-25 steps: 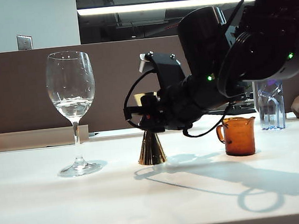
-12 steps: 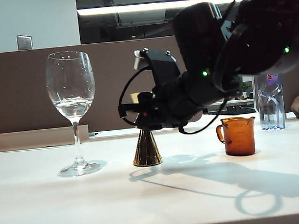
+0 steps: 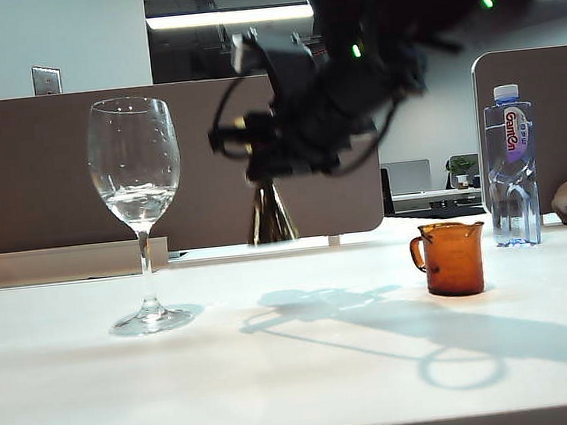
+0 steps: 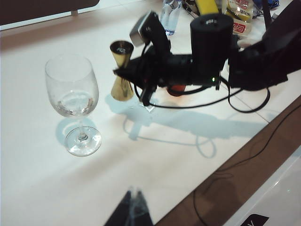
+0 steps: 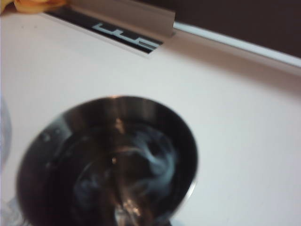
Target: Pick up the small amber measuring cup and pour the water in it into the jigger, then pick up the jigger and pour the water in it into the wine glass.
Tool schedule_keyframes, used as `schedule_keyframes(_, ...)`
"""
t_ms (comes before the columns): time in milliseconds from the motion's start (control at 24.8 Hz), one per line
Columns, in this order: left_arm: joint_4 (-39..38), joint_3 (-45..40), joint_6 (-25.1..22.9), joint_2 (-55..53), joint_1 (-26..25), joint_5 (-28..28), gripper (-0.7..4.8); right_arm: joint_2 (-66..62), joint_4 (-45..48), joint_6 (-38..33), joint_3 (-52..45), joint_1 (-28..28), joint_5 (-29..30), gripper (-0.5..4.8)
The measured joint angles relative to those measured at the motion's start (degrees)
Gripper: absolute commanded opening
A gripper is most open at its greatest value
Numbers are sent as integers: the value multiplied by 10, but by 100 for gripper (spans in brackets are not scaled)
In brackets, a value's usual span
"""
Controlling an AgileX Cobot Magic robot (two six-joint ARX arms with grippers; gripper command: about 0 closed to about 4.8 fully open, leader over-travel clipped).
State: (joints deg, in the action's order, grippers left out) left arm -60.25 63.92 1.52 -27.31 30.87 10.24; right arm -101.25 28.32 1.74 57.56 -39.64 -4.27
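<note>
Gripping jigger (image 3: 270, 214) aloft, right claw (image 3: 257, 150), left claw (image 4: 132, 207) idle

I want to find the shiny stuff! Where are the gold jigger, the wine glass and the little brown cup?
jigger (image 4: 121, 70), left wrist view, on its narrow waist.
wine glass (image 3: 133, 147), exterior view, on its bowl.
small amber measuring cup (image 3: 454, 258), exterior view, on its side wall.

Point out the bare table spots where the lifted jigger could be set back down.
The right gripper holds the jigger clear of the table. Bare tabletop lies between the wine glass and the amber measuring cup, and along the whole front edge. It is tighter between cup and bottle. The left gripper hangs well back.
</note>
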Motion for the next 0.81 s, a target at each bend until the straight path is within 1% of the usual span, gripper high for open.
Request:
schedule_keyframes(161,0,0,0,0,0,0,-2,13,-69,12,56,0,-1,-5)
schedule_keyframes(242,0,0,0,0,0,0,-2,15,-119,14,93,0,-1,-5)
schedule_keyframes(443,0,0,0,0,0,0,-2,16,-186,24,150,-4,-2,-5)
schedule_keyframes(564,0,0,0,0,0,0,-2,16,-215,62,188,-19,-6,-5)
schedule_keyframes(645,0,0,0,0,0,0,-2,17,-231,100,206,-38,-7,-5)
schedule_keyframes(806,0,0,0,0,0,0,-2,17,-243,122,216,-46,-18,-5)
